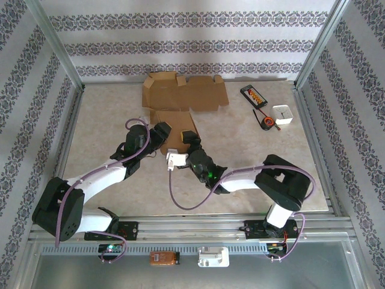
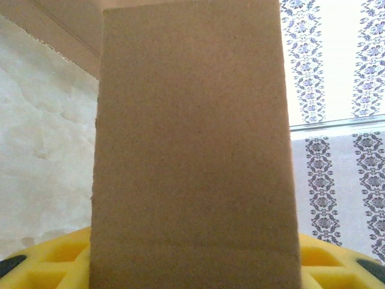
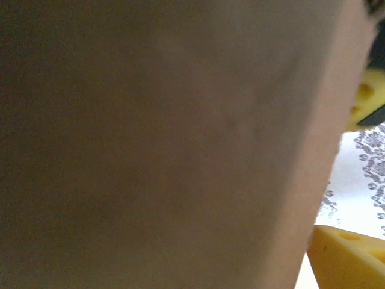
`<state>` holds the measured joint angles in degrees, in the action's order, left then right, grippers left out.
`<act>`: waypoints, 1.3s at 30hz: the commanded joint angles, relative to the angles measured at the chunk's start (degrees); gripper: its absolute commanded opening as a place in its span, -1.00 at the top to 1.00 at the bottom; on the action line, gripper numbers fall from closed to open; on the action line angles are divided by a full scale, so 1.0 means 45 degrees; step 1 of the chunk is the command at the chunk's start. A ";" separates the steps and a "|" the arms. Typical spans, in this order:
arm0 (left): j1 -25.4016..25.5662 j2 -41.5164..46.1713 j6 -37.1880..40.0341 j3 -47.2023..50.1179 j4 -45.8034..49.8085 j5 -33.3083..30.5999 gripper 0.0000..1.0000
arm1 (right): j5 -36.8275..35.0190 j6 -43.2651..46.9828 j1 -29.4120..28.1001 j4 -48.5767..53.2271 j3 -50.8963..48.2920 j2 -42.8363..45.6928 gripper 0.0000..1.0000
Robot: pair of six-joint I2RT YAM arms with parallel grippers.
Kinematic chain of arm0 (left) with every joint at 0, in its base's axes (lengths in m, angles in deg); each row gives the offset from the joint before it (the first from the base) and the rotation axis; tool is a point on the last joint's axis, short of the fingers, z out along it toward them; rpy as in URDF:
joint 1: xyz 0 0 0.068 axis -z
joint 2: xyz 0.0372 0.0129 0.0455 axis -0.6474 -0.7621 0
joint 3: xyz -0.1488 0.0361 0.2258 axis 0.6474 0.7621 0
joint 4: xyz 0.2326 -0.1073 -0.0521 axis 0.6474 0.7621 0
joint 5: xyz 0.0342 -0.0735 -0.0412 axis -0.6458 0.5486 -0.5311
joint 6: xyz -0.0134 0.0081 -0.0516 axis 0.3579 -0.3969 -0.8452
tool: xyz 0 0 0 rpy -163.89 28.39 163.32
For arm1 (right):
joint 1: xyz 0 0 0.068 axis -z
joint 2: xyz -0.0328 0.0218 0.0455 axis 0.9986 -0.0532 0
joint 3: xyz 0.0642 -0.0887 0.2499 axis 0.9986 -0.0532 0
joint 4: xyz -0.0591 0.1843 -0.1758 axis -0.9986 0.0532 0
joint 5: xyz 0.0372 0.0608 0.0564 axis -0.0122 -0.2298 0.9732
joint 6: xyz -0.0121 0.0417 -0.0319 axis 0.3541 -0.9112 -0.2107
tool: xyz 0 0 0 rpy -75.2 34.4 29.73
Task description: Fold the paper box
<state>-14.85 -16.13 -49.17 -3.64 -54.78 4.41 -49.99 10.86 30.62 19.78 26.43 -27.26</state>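
The left gripper [image 1: 160, 132] sits at the near edge of the paper box [image 1: 186, 93]. Its wrist camera looks straight at a tall cardboard flap [image 2: 192, 150] standing in front of its yellow fingers [image 2: 51, 262]. The flap hides the gap between them, so it cannot be told whether the jaws pinch the card or only stand behind it. The right gripper [image 1: 190, 140] is just beside it, at the same near edge of the box but further right. Its wrist camera is so close to a blurred brown panel [image 3: 156, 144] that the set of its jaws cannot be told either.

Beyond both grippers, the rest of the box lies as an unfolded sheet on the table [image 1: 102, 138], with its cut-out tabs at the far edge. A black tray [image 1: 253, 94] and a white tub [image 1: 283, 114] stand to the right of the box, well apart from it.

The fold looks barely begun, with one near flap raised and the main sheet flat.

- **Sheet sliding:** nothing visible pins the flat part, so a push on the raised flap may slide the whole sheet toward the far side instead of bending it.
- **Bad crease:** if the flap is bent away from its score line, the card could buckle into a crease where none is wanted.
- **Slipping hold:** a loose hold would let the flap spring back flat.
- **Collision:** the two grippers work close together, so a sideways move by either could knock the other.
- **Blocked cameras:** with cardboard covering both wrist cameras, fine alignment would have to rely on the overhead view.
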 commanded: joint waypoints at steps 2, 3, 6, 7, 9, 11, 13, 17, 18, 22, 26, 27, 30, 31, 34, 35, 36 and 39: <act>0.0081 0.0317 -0.0359 -0.0228 0.0274 0.0403 0.13 | -0.0785 0.1245 0.0294 -0.2335 0.0520 -0.0940 -0.81; 0.0077 0.0334 -0.0364 -0.0231 0.0302 0.0403 0.13 | -0.0747 0.1377 0.0330 -0.2547 0.0568 -0.1085 -0.74; 0.0071 0.0439 -0.0363 -0.0231 0.0415 0.0403 0.13 | -0.0544 0.1611 0.0351 -0.2721 0.0584 -0.1255 -0.48; 0.0072 0.0460 -0.0358 -0.0230 0.0438 0.0410 0.13 | -0.0475 0.1612 0.0359 -0.2738 0.0567 -0.1270 -0.41; 0.0048 0.0537 -0.0362 -0.0211 0.0479 0.0376 0.12 | -0.0405 0.1641 0.0351 -0.2781 0.0477 -0.1260 -0.30; 0.0034 0.0580 -0.0333 -0.0192 0.0499 0.0389 0.10 | -0.0317 0.1596 0.0377 -0.2783 0.0362 -0.1222 -0.19; -0.0010 0.0615 -0.0323 -0.0211 0.0535 0.0445 0.06 | -0.0243 0.1461 0.0390 -0.2783 0.0237 -0.1145 -0.10; -0.0026 0.0787 0.0055 -0.0247 0.0499 0.0454 -0.10 | 0.0054 0.0892 0.0424 -0.2640 -0.0125 -0.0709 -0.01; -0.0036 0.0893 0.0288 -0.0248 0.0513 0.0387 -0.18 | 0.0188 0.0653 0.0429 -0.2476 -0.0212 -0.0550 0.03; -0.0033 0.1397 0.0945 -0.0197 0.0796 -0.0029 -0.40 | 0.0763 -0.0274 0.0630 -0.1990 -0.0667 0.0042 0.08; -0.0039 0.2251 0.2496 -0.0210 0.1147 -0.0559 -0.54 | 0.1506 -0.0895 0.0908 -0.0645 -0.1055 0.1018 0.11; -0.0037 0.2597 0.3252 -0.0248 0.1328 -0.0763 -0.56 | 0.1782 -0.1146 0.0983 0.0209 -0.1064 0.1454 0.13; -0.0036 0.3798 0.6290 -0.0315 0.1613 -0.0957 -0.65 | 0.2990 -0.2377 0.1464 0.4053 -0.0496 0.2787 0.15; -0.0024 0.4150 0.7478 -0.0407 0.1935 -0.0957 -0.66 | 0.3467 -0.2850 0.1685 0.5388 -0.0123 0.3149 0.15; -0.0027 0.5204 1.1157 -0.0933 0.3795 -0.0697 -0.69 | 0.5446 -0.3925 0.2344 1.0127 0.1496 0.3935 0.13; -0.0037 0.5545 1.2413 -0.1099 0.4493 -0.0475 -0.69 | 0.6216 -0.4078 0.2547 1.2035 0.2457 0.4070 0.13; -0.0029 0.5876 1.3730 -0.1147 0.5073 -0.0073 -0.73 | 0.6648 -0.4125 0.2677 1.3304 0.3058 0.4066 0.14; -0.0041 0.6727 1.6694 -0.1217 0.6682 0.1188 -0.77 | 0.8128 -0.4024 0.3064 1.7124 0.5255 0.3827 0.16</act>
<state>-14.96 11.72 4.38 -7.83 -35.87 4.45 -24.26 -4.16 43.53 72.35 42.71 -10.89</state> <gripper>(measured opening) 0.884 0.437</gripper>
